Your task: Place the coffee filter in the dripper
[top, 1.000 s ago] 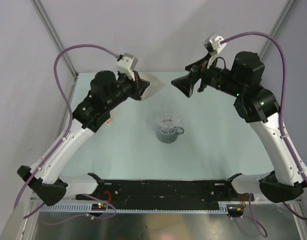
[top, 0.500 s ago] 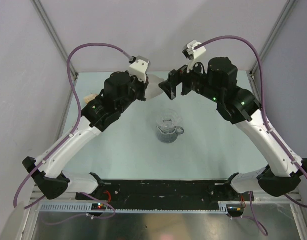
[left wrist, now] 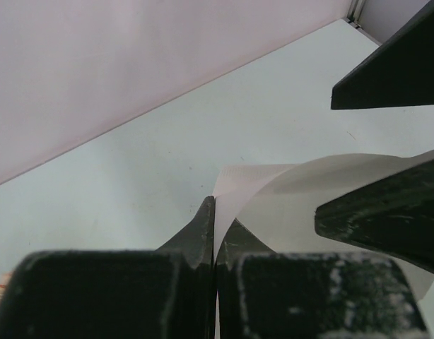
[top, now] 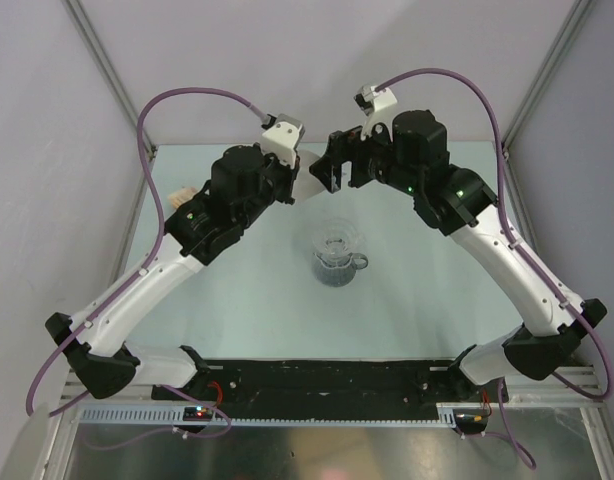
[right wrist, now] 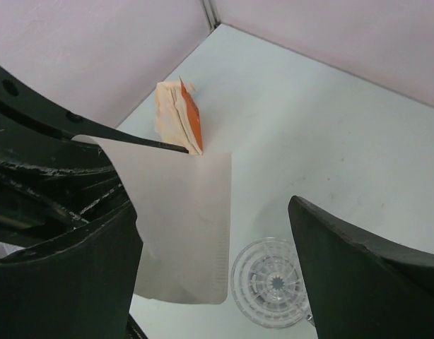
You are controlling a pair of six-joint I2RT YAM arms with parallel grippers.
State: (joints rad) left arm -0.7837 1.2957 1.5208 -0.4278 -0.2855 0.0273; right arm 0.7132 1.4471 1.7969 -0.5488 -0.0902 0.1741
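Note:
The coffee filter [top: 310, 187] is a thin white paper piece hanging in the air above the back of the table. My left gripper [top: 295, 188] is shut on one edge of it, as the left wrist view shows [left wrist: 215, 212], with the paper [left wrist: 302, 191] fanning out to the right. My right gripper [top: 323, 175] is open, and its two fingers straddle the filter's free edge [right wrist: 182, 226] without pinching it. The dripper [top: 339, 256], a translucent ribbed cup with a loop handle, stands upright and empty on the table below and in front of both grippers; it also shows in the right wrist view [right wrist: 272, 282].
A tan stack of filters with an orange band [right wrist: 178, 116] lies near the back left of the table, partly hidden by the left arm in the top view [top: 184, 194]. Grey walls and metal frame posts close the back and sides.
The right arm has swung left until its open fingers reach the filter. The left arm turned a little with the filter a second ago and has since held almost still.

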